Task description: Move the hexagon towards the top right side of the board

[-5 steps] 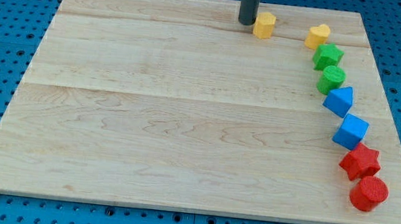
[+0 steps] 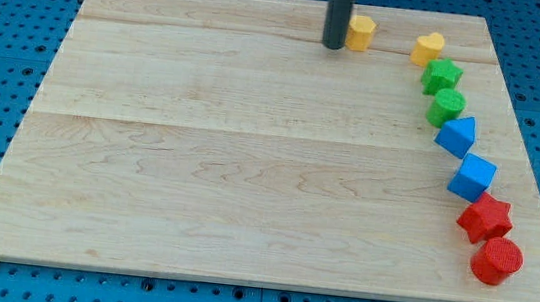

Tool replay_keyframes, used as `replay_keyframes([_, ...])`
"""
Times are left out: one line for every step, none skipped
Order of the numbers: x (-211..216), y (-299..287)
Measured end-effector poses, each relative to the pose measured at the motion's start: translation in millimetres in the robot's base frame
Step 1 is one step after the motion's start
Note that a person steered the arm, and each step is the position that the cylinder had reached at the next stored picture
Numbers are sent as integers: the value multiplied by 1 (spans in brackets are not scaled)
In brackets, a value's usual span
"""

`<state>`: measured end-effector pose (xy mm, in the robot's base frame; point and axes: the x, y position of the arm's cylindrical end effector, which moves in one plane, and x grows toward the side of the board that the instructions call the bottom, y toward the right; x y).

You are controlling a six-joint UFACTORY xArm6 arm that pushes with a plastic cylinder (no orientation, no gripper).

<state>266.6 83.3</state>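
The yellow hexagon block point(image 2: 362, 32) lies near the view's top edge of the wooden board point(image 2: 229, 157), right of centre. My tip point(image 2: 333, 46) rests on the board just left of the hexagon and slightly below it, close to its left side; contact cannot be told. A yellow heart block point(image 2: 426, 49) lies to the hexagon's right.
An arc of blocks runs down the view's right side: a green star-like block point(image 2: 442, 76), a green round block point(image 2: 446, 107), a blue triangle point(image 2: 458, 136), a blue cube point(image 2: 472, 177), a red star point(image 2: 485, 217), a red cylinder point(image 2: 497, 260). Blue pegboard surrounds the board.
My tip has moved slightly right and down the view. The yellow hexagon has shifted a little towards the view's top right.
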Motion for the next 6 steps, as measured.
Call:
replay_keyframes([-23,34])
replay_keyframes([-36,61])
replay_keyframes([-38,59])
replay_keyframes([-38,20])
replay_keyframes([-60,28])
replay_keyframes([-75,45])
